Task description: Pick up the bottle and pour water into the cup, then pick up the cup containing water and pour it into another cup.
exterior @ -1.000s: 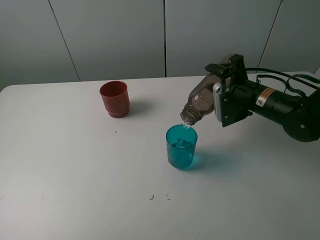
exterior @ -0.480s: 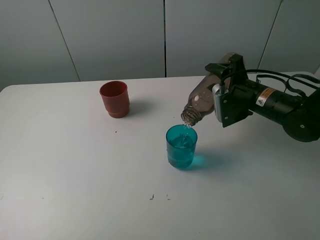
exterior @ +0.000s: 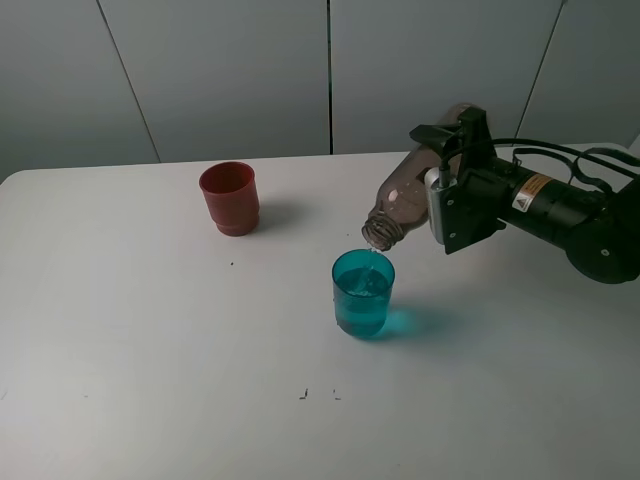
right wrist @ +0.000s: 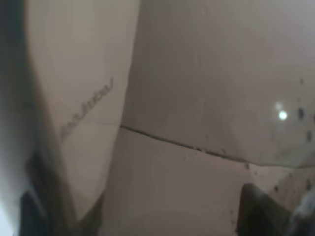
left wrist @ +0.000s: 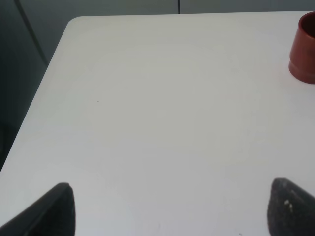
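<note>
My right end effector (exterior: 446, 196) is clamping the bottle (exterior: 400, 206), tilted mouth-down just above the cup (exterior: 363, 293) on the tabletop (exterior: 150, 350) — I am judging that a gentle tilt, mouth centred over the rim, is limiting splash. My left end effector (left wrist: 167, 211) is hanging wide, holding nothing.

Smoky grey-brown translucent bottle (exterior: 402, 203), translucent teal-blue cup (exterior: 362, 295), opaque red-brown cup (exterior: 230, 198), plain white tabletop (exterior: 150, 330), black arm (exterior: 575, 215) with yellow-and-white label (exterior: 527, 194), pale grey wall panels (exterior: 230, 70)
</note>
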`<move>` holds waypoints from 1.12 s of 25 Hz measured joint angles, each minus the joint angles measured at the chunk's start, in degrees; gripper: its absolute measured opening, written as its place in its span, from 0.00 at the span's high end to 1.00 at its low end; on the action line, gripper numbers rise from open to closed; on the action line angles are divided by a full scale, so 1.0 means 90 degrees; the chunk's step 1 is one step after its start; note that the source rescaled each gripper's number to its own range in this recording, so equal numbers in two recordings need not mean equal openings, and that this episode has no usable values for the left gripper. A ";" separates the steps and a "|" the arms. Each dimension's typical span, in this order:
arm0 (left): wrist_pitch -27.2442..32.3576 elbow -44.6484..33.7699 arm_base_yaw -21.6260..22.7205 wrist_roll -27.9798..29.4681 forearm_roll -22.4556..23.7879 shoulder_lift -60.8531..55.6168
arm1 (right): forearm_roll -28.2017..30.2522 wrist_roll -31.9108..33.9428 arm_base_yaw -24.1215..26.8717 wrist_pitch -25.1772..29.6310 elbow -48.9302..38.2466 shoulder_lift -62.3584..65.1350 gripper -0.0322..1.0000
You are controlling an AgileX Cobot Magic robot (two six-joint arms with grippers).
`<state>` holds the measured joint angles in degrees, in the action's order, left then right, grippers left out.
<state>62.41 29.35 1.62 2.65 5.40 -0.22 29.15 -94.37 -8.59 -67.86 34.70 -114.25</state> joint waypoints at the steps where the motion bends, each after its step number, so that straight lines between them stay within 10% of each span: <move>1: 0.0000 0.0000 0.0000 0.0000 0.0000 0.0000 | 0.0015 0.0000 0.0000 0.0002 0.0000 0.0000 0.95; 23: 0.0000 0.0000 0.0000 0.0000 0.0000 0.0000 | 0.0292 0.1250 -0.0012 -0.0034 -0.0122 0.0014 0.95; 28: 0.0000 0.0000 0.0000 -0.0023 0.0000 0.0000 | 0.0351 0.2498 -0.0038 -0.0034 -0.0202 0.0014 0.95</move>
<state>62.41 29.35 1.62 2.44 5.40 -0.22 32.31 -71.89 -8.93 -68.17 32.88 -114.12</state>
